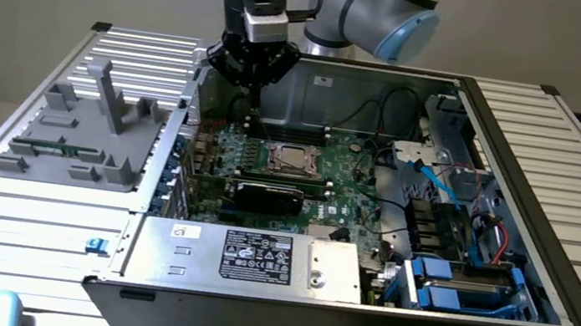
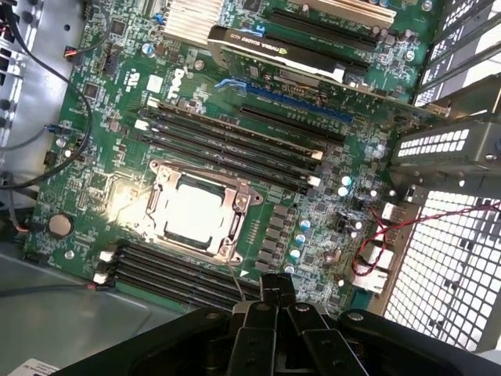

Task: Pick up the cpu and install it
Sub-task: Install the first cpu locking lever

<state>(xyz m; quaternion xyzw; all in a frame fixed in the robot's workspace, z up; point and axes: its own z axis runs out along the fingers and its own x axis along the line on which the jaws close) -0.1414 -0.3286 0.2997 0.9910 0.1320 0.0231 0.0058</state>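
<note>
Hangs over the motherboard (image 2: 117, 157) with end effector (image 2: 275, 288) closed narrow, near the socket frame (image 2: 236, 205) holding the cpu (image 2: 194, 213).

Green motherboard (image 2: 92, 160), grey tray (image 1: 53, 130)

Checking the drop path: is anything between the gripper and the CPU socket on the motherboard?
Nothing visible does. The shut gripper hangs above the open case, and the socket lies uncovered below. The cpu already sits in it.
</note>
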